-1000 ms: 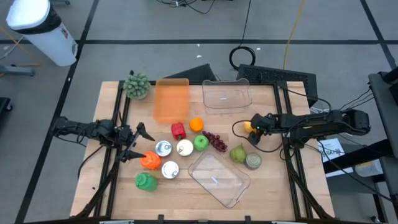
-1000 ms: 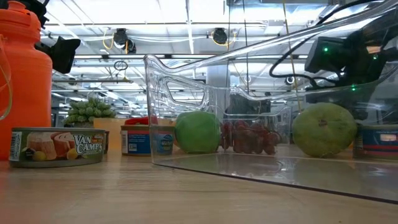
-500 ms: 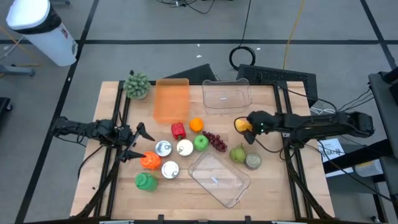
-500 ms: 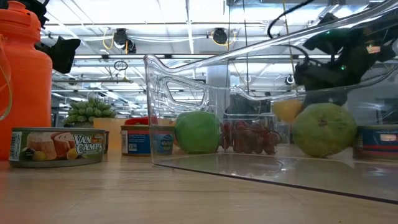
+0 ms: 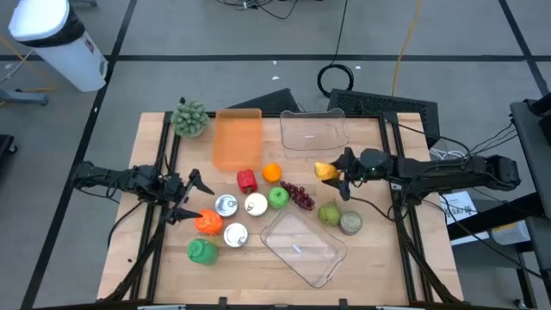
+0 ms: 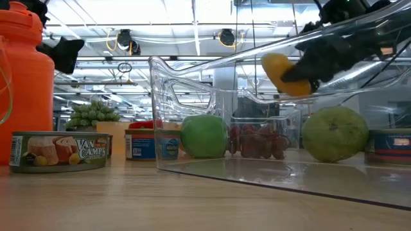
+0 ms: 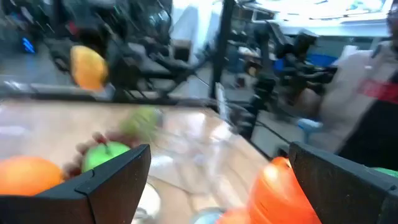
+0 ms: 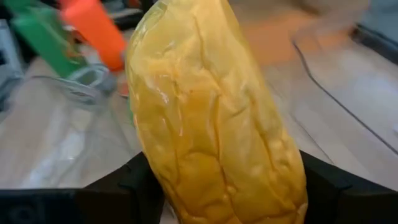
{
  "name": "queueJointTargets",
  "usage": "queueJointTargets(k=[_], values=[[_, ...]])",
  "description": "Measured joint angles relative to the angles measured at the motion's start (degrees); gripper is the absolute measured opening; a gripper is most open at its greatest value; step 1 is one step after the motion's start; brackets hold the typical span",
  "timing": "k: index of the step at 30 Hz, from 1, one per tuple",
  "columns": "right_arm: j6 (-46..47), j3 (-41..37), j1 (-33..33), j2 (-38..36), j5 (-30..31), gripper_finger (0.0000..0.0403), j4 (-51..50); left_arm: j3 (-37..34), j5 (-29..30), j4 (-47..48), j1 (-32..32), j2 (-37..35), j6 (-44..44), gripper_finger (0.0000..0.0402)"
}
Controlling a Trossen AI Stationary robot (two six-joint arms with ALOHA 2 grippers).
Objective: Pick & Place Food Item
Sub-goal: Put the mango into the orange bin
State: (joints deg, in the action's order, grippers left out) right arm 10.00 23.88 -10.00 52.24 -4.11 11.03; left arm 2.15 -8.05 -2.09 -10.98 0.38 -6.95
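The food item is a yellow-orange, wrinkled mango-like fruit (image 5: 325,170), also seen in the low view (image 6: 284,72) and filling the right wrist view (image 8: 211,106). My right gripper (image 5: 338,173) is shut on it above the table's right-centre, between the far clear container (image 5: 312,131) and the pear (image 5: 330,213). My left gripper (image 5: 193,197) waits open at the table's left, beside the orange bottle (image 5: 207,222); its fingers stand wide apart in the left wrist view (image 7: 217,180). My right gripper pinches the yellow fruit between its two fingers (image 8: 127,186), one on each flank of its near part (image 8: 186,186). The fingers come roughly level from the table's right side. The fruit is lifted clear of the table and sticks out past the fingertips toward the left (image 6: 276,64).
Below and left of the held fruit lie grapes (image 5: 299,196), a green apple (image 5: 277,198), an orange (image 5: 272,172), a red pepper (image 5: 247,181), cans (image 5: 226,205) (image 5: 350,224), a green bottle (image 5: 202,251), a near clear container (image 5: 301,245), an orange tray (image 5: 237,139) and a plant (image 5: 189,116).
My right gripper has risen from the table with the yellow fruit and moved toward the table's left and slightly toward the far edge. The fruit now hangs clear above the pear's height in the low view.
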Motion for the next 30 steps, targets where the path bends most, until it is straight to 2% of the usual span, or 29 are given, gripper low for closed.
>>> queueJointTargets(k=[3, 8, 11, 14, 16, 23, 30], values=[[-0.8, 0.0, 0.0, 0.6, -0.7, 0.0252, 2.7, 0.0, 6.0, -6.0, 0.1, 0.0, 4.7, 0.0397], [-1.5, 0.0, -0.6, 1.2, -0.6, 0.0242, 6.5, 0.1, 8.1, -11.7, 0.0, 0.0, 4.5, 0.0397], [-1.5, 0.0, -0.9, 1.9, -0.5, 0.0241, 9.8, 0.1, 17.0, -10.2, 0.0, 0.0, 5.3, 0.0397], [-1.6, 0.0, -0.9, 2.7, -0.5, 0.0244, 12.3, 0.0, 26.4, -6.7, 0.0, 0.7, 1.8, 0.0397], [-1.5, 0.0, -0.9, 3.6, -0.5, 0.0245, 14.5, 0.0, 30.6, -6.8, 0.0, 1.1, -1.5, 0.0397], [-0.2, 0.0, -0.8, 8.6, 0.8, 0.0244, 22.1, 0.0, 43.8, -10.8, 0.1, 3.7, -2.2, 0.0397], [1.3, 0.0, -0.8, 14.0, 2.6, 0.0244, 29.7, 0.0, 51.1, -16.3, 0.1, 6.7, 1.8, 0.0397]])
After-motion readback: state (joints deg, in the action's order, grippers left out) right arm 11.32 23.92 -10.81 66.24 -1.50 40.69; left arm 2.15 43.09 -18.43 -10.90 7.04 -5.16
